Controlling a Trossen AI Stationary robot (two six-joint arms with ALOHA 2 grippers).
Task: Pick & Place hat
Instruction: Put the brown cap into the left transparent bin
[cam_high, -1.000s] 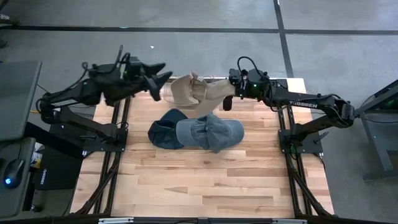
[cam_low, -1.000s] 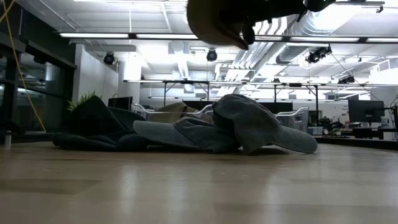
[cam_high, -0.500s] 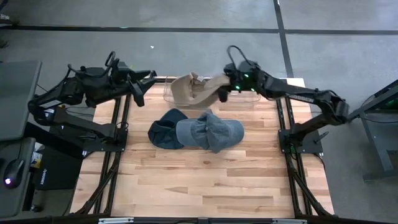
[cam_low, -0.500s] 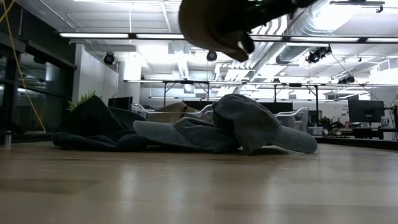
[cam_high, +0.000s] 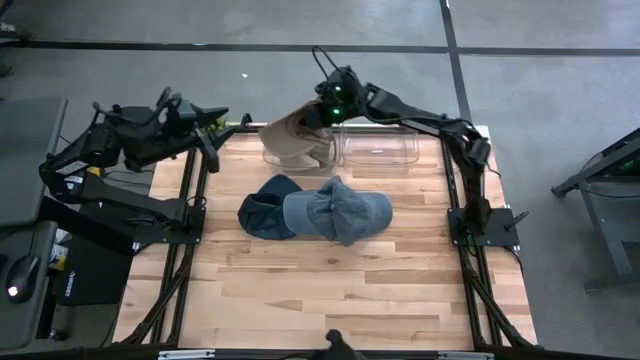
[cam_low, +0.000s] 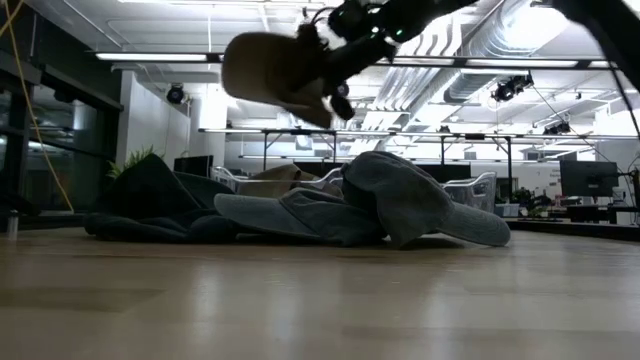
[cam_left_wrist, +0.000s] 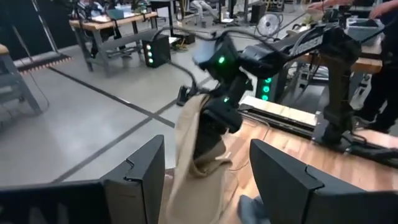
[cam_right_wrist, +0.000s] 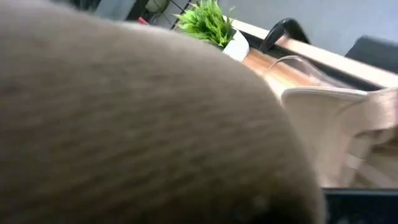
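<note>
A tan hat (cam_high: 293, 137) hangs in the air over the table's far edge, with my right gripper (cam_high: 323, 117) shut on it. In the low view the tan hat (cam_low: 272, 68) floats high above the table. My left gripper (cam_high: 228, 136) stands open off the table's far left corner, apart from the hat; in its wrist view the tan hat (cam_left_wrist: 194, 163) hangs beyond its two fingers. A dark blue hat (cam_high: 264, 212) and a grey-blue cap (cam_high: 345, 210) lie together mid-table, resting on their brims and crowns. My right gripper holds the tan hat by its upper edge (cam_left_wrist: 200, 111), coming from the table's right and slanting downward. The gripper body covers the exact spot. The hat hangs below the fingers, lifted clear of the table and over the clear bin.
Two clear bins (cam_high: 380, 150) stand side by side along the table's far edge; the left bin (cam_high: 275, 158) sits under the tan hat. A green plant (cam_right_wrist: 208, 22) stands on the table's far left corner. The near half of the wooden table (cam_high: 330, 300) holds nothing.
My right gripper has swung along the far edge toward the table's left, rolling as it went, and carried the tan hat over the left bin. My left gripper has drawn back toward the table's left edge, away from the hat.
</note>
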